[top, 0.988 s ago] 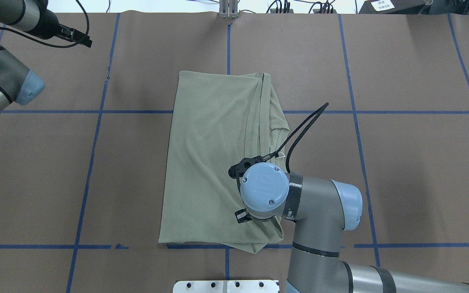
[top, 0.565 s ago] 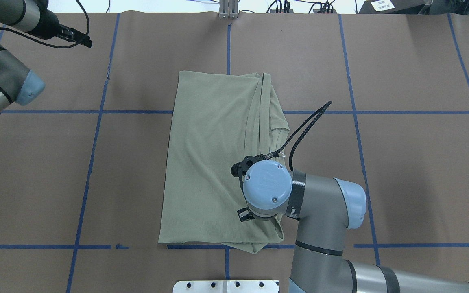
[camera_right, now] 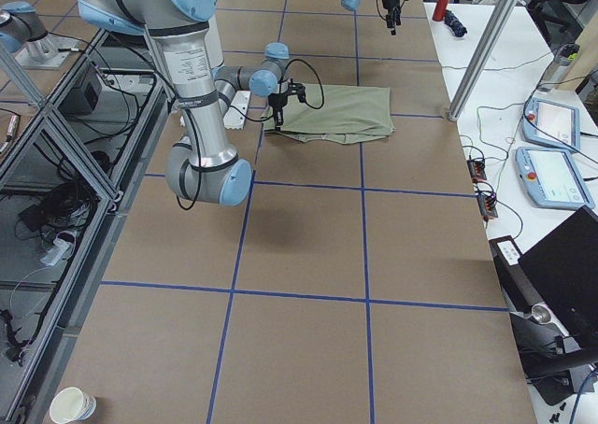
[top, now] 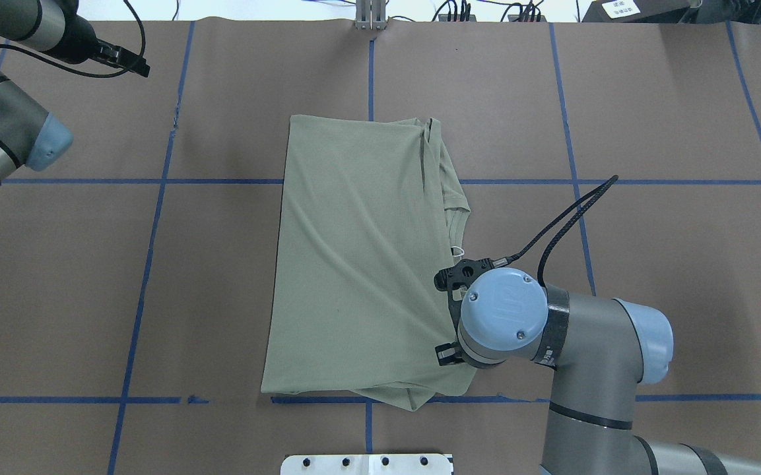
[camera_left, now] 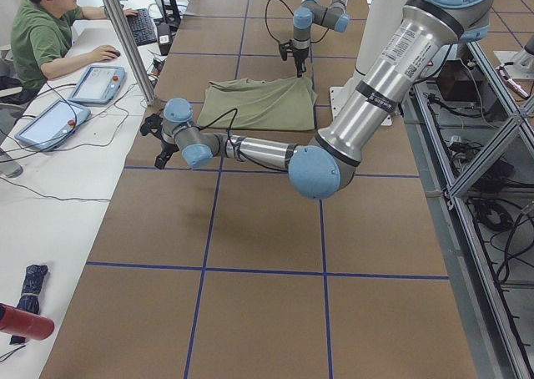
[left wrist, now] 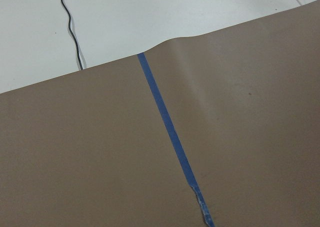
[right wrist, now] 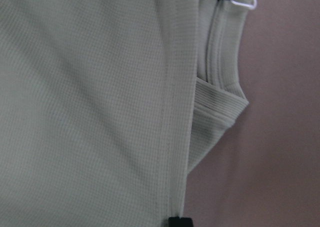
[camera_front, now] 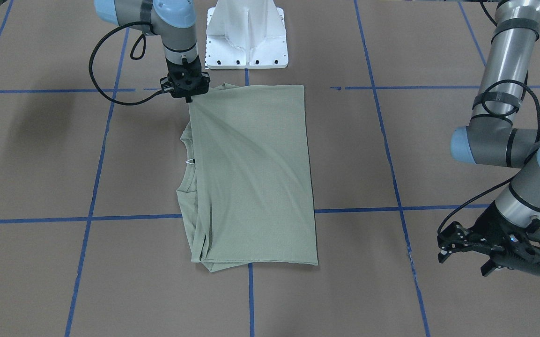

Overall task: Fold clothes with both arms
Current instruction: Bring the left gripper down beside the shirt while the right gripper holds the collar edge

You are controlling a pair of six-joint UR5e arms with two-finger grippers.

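Observation:
The clothes are one pale sage-green shirt (camera_front: pixel 251 178) (top: pixel 354 264), lying folded lengthwise at the table's middle, with its neck and white tag (top: pixel 457 251) at the robot's right edge. My right gripper (camera_front: pixel 188 96) is shut on the shirt's near right corner and holds it slightly raised, so the cloth runs taut to it. The right wrist view shows a seam (right wrist: pixel 167 137) running down to a black fingertip (right wrist: pixel 180 222). My left gripper (camera_front: pixel 518 264) (top: pixel 134 64) hovers far from the shirt over the table's far left, open and holding nothing.
The white base pedestal (camera_front: pixel 246 35) stands just behind the shirt's near edge. Blue tape lines (top: pixel 156 181) grid the brown table cover. A person (camera_left: pixel 50 28) sits at a side desk with tablets. A paper cup (camera_right: pixel 75 405) stands on the table's edge.
My right gripper has moved to the robot's right, dragging the shirt's near right corner with it and stretching the top layer. The left arm has not moved.

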